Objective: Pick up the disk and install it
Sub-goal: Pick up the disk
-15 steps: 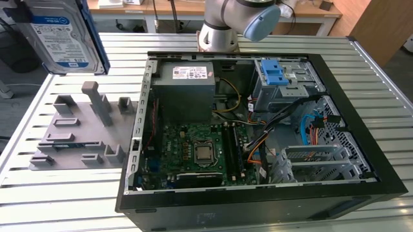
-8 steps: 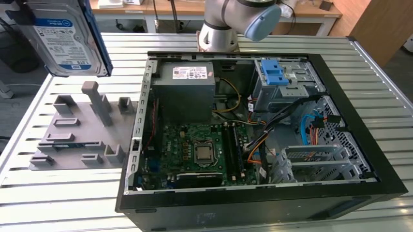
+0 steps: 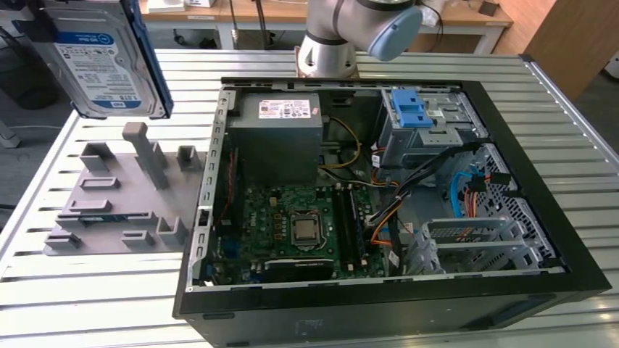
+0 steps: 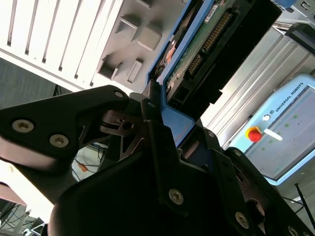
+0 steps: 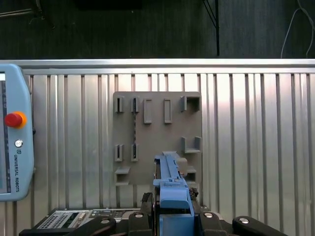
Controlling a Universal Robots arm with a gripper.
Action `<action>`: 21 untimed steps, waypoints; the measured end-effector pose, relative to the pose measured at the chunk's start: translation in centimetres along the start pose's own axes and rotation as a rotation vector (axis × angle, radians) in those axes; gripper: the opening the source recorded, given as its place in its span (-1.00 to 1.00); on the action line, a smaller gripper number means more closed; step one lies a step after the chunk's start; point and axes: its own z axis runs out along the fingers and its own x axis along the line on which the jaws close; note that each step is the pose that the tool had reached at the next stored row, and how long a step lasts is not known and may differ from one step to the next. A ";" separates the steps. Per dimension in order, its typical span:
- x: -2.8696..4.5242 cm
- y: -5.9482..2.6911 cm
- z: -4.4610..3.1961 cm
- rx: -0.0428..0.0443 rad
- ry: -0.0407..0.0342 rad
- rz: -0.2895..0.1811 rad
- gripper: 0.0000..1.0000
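Slatted metal table [image 3: 580, 145] ran under everything, and on it the big open computer case [image 3: 387, 315] lay on its side, boards and cables on show. Beside the case, toward the exterior view's left, sat the grey slotted fixture [image 3: 106, 210], and the first wrist view looked straight down on it with the drive hanging above. Then the disk [image 3: 101, 61] itself: clear of the table, held on edge, high at the exterior view's left, well apart from the case, label facing the camera. The gripper [image 4: 174, 125] was clamped on it, black fingers [image 4: 153, 132] closed against the blue bracket [image 5: 172, 194] at one narrow end. So the pick-up looked done and the install not yet. As for handling, it looked a stiff metal slab with no give at all, probably fairly heavy for its size. The bare circuit board [image 4: 189, 54] on its underside looked the fragile part, so the plastic-framed edges seemed the right place to hold, though smooth plastic might slip or flex under a knock
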 end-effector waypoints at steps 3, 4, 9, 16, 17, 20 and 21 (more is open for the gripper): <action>0.32 -0.28 -0.02 -0.0004 -0.0024 0.000 -0.27; 0.43 -0.38 -0.03 -0.0005 -0.0031 0.000 -0.27; 0.92 -0.94 -0.06 -0.0015 -0.0064 0.000 -0.27; 1.57 -1.82 -0.10 -0.0030 -0.0104 0.000 -0.27; 1.66 -1.96 -0.11 -0.0032 -0.0109 0.000 -0.27; 1.92 -2.37 -0.12 -0.0038 -0.0124 0.000 -0.27; 2.00 -2.51 -0.14 -0.0042 -0.0129 0.000 -0.27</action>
